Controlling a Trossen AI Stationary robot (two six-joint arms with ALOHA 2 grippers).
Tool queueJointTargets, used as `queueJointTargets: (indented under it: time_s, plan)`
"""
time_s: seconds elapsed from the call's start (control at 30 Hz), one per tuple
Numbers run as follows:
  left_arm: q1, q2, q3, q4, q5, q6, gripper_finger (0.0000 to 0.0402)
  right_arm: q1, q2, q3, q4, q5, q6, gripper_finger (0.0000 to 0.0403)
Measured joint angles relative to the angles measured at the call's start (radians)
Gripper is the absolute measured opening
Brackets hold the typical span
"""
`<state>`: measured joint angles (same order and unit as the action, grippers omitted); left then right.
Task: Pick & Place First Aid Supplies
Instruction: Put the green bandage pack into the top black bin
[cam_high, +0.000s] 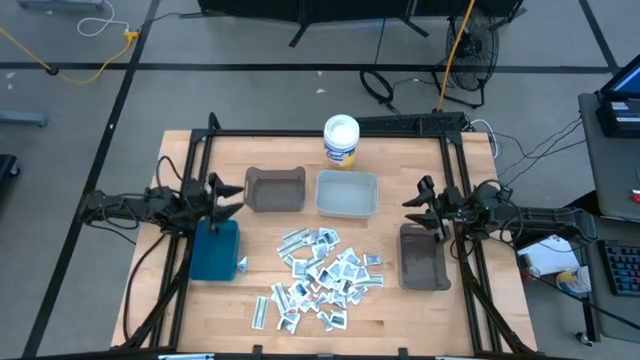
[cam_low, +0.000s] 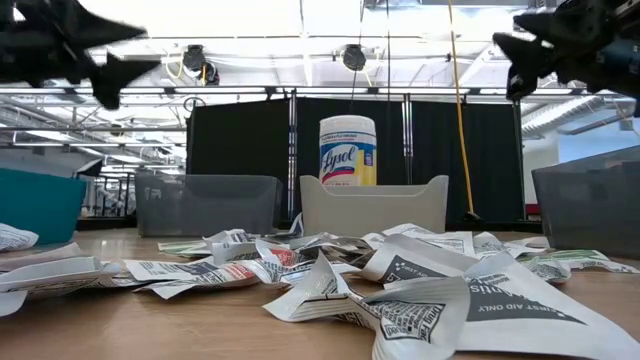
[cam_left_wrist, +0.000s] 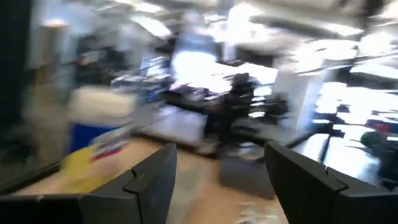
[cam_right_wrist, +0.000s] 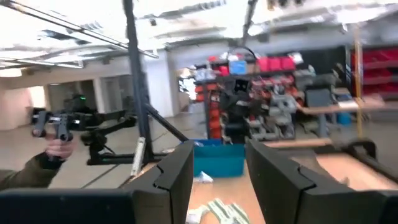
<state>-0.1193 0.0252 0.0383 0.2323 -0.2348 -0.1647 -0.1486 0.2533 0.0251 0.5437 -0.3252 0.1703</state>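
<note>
The first aid supplies (cam_high: 322, 277) are a loose heap of small white and silvery packets on the wooden table's near middle, also spread across the low view's first aid supplies (cam_low: 400, 280). One packet (cam_high: 241, 264) lies beside the teal bin. My left gripper (cam_high: 232, 194) hovers open above the teal bin's (cam_high: 214, 250) far end. My right gripper (cam_high: 415, 200) hovers open above the dark grey bin's (cam_high: 423, 257) far end, at the table's right. Both hold nothing. In the left wrist view the fingers (cam_left_wrist: 152, 180) stand apart; in the right wrist view the fingers (cam_right_wrist: 177, 171) do too.
A brown-grey bin (cam_high: 275, 189) and a pale clear bin (cam_high: 347, 193) stand side by side at mid-table. A white round tub with a blue-yellow label (cam_high: 341, 140) stands behind them. A black frame (cam_high: 330, 132) borders the table. A person's hand with a handle (cam_right_wrist: 59, 140) shows far off.
</note>
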Motion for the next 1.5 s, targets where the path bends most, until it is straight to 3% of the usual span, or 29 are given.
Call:
queueJointTargets:
  time_s: [0.17,0.47,0.6,0.8,0.9,1.0,1.2,1.37,1.5]
  plan:
    - [0.0,0.095,0.112,-0.016,0.028,0.106,0.025,0.0,0.038,0.089,-0.033,-0.044,-0.077,0.0141]
    - [0.001,0.44,0.421,-0.044,0.033,0.34,0.025,0.0,0.148,0.308,-0.128,-0.046,-0.226,0.0141]
    - [0.001,0.557,0.499,-0.042,0.029,0.4,0.025,0.0,0.2,0.327,-0.136,-0.046,-0.297,0.0141]
    - [-0.001,0.685,0.549,-0.171,0.012,0.282,0.025,0.0,0.294,0.326,-0.118,-0.035,-0.322,0.0141]
    - [-0.001,0.778,0.576,-0.279,-0.058,0.222,0.025,0.0,0.363,0.34,-0.065,0.04,-0.368,0.0141]
    - [-0.003,0.874,0.625,-0.332,-0.081,0.204,0.025,-0.001,0.43,0.424,-0.148,0.092,-0.41,0.0141]
    - [-0.041,0.996,0.706,-0.451,-0.081,0.207,0.025,0.0,0.578,0.595,-0.41,0.093,-0.429,0.0141]
    - [-0.069,1.032,0.712,-0.509,-0.077,0.116,0.025,0.011,0.679,0.612,-0.438,0.096,-0.405,0.0141]
    - [-0.095,1.062,0.711,-0.545,-0.037,0.042,0.025,0.075,0.751,0.612,-0.444,0.18,-0.434,0.0141]
